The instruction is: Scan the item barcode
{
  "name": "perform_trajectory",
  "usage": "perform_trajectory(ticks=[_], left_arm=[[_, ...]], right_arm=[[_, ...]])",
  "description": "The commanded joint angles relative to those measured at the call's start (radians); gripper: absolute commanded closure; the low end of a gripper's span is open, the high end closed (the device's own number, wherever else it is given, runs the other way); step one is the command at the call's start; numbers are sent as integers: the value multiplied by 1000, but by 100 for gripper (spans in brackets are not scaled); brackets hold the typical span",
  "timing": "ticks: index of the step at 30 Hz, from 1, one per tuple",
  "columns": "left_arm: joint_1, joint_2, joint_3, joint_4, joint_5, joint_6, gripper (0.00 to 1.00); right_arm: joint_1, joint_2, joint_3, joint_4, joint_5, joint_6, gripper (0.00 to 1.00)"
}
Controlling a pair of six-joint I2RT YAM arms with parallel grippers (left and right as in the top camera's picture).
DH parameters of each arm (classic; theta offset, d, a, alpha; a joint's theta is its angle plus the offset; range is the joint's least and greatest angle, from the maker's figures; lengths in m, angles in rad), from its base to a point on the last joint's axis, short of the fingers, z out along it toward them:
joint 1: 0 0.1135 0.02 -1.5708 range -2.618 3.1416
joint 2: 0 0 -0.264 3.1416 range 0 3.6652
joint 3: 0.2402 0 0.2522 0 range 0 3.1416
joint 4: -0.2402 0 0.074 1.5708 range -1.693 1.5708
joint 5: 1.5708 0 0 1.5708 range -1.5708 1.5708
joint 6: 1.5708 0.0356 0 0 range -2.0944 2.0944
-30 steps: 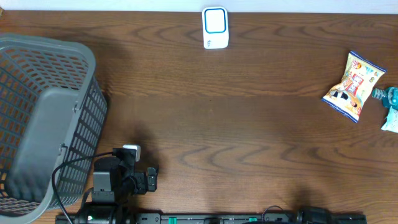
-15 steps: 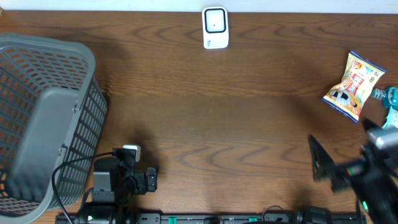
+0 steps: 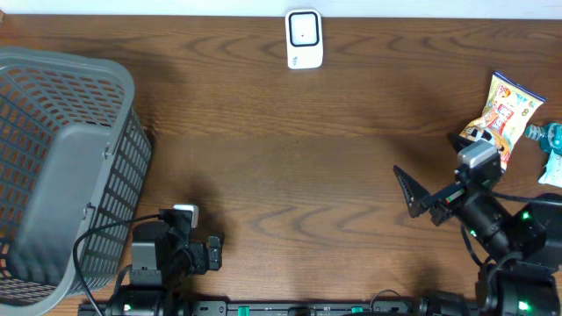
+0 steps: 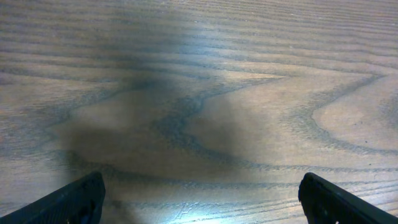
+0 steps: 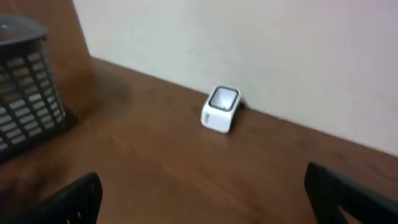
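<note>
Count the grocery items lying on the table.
2: a snack bag on the far right, and a teal item beside it at the frame edge; others may be hidden.

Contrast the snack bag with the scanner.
The snack bag is colourful and crinkled; the scanner is white and boxy. The snack bag lies near the right edge; the scanner stands at the far edge, centre. Both rest on the table, ungripped.

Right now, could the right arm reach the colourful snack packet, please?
Probably yes: the open, empty right claw is near the colourful snack packet with nothing between them, though it faces away and must turn.
</note>
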Motion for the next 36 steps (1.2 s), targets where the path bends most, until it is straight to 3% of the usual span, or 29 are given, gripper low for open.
perform_trajectory(ticks=[1, 14, 22, 29, 31, 36], left_arm=[[2, -3, 5, 0, 9, 6, 1], [2, -3, 5, 0, 9, 6, 1], [2, -3, 5, 0, 9, 6, 1], [2, -3, 5, 0, 9, 6, 1], [2, -3, 5, 0, 9, 6, 1], [2, -3, 5, 0, 9, 6, 1]], right_arm=[[-3, -6, -69, 85, -78, -7, 1], [15, -15, -257, 285, -109, -7, 1], [30, -185, -486, 481, -35, 1, 1], [54, -411, -721, 838, 247, 394, 1], [54, -449, -753, 882, 288, 407, 1], [55, -523, -752, 796, 314, 292, 1]])
